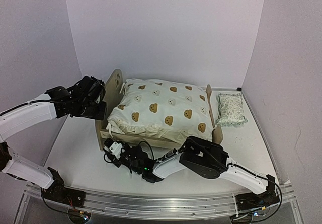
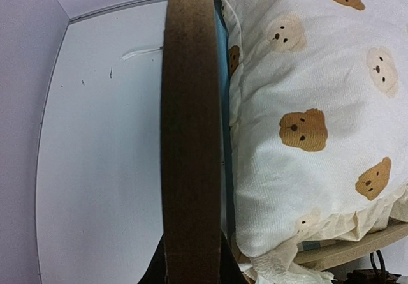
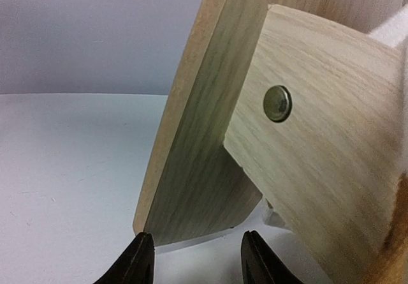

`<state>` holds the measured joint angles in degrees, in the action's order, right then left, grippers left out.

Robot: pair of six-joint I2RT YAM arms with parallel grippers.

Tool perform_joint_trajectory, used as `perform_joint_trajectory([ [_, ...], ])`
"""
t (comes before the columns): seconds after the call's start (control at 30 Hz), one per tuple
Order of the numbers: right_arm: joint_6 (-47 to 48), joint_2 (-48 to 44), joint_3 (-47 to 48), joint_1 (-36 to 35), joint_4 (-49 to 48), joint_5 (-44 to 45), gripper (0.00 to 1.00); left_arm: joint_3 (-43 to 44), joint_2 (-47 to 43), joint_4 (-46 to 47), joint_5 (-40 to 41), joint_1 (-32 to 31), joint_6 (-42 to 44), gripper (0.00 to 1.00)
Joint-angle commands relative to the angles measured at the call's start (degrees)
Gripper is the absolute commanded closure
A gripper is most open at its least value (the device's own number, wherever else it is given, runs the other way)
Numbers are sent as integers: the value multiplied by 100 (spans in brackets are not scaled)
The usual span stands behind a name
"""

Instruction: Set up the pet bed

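The pet bed (image 1: 114,87) stands mid-table, its tall headboard with the paw cutout on the left and its low footboard (image 1: 217,133) on the right. A cream bear-print quilt (image 1: 161,108) is piled over it, so only a blue sliver of mattress (image 2: 222,54) shows beside the headboard (image 2: 190,118). My left gripper (image 1: 102,108) is shut on the headboard's top edge, its gripper (image 2: 191,268) straddling the board. My right gripper (image 1: 110,146) sits low at the bed's near left corner. In the right wrist view this gripper (image 3: 199,260) is open, the headboard's bottom corner (image 3: 191,182) just beyond its tips.
A small green-patterned pillow (image 1: 230,108) lies on the table (image 1: 75,143) right of the footboard. The side rail (image 3: 319,143) is screwed to the headboard. Pale walls close in on the left, back and right. The right arm's cable (image 1: 146,146) loops near the bed's front.
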<state>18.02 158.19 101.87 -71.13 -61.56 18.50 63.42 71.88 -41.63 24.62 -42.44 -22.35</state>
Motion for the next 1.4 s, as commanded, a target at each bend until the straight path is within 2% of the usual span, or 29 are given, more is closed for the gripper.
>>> perform_joint_trajectory([
  [0.0, 646, 351, 534, 70, -485, 640, 53, 648, -267, 302, -485, -90, 134, 100],
  [0.23, 1266, 840, 1269, 64, -867, 1427, 51, 812, -183, 231, -462, -92, 156, 100],
  [0.63, 2026, 1452, 2362, 65, -951, 1701, 51, 923, -104, 216, -471, -89, 149, 100],
  [0.77, 2259, 1439, 2352, 64, -965, 1758, 52, 947, -74, 208, -481, -90, 123, 100],
  [0.83, 2277, 1383, 2222, 64, -1035, 1752, 53, 958, -63, 202, -475, -90, 125, 100],
  [0.93, 1934, 1010, 1427, 64, -1267, 1517, 53, 1019, -10, 177, -442, -90, 126, 100],
  [1.17, 802, -16, -312, 73, -1358, 1243, 43, 1326, 94, -61, -311, -89, 118, 100],
  [1.37, 658, -548, -978, 88, -1358, 1391, 45, 1545, 142, -220, -284, -89, 59, 100],
])
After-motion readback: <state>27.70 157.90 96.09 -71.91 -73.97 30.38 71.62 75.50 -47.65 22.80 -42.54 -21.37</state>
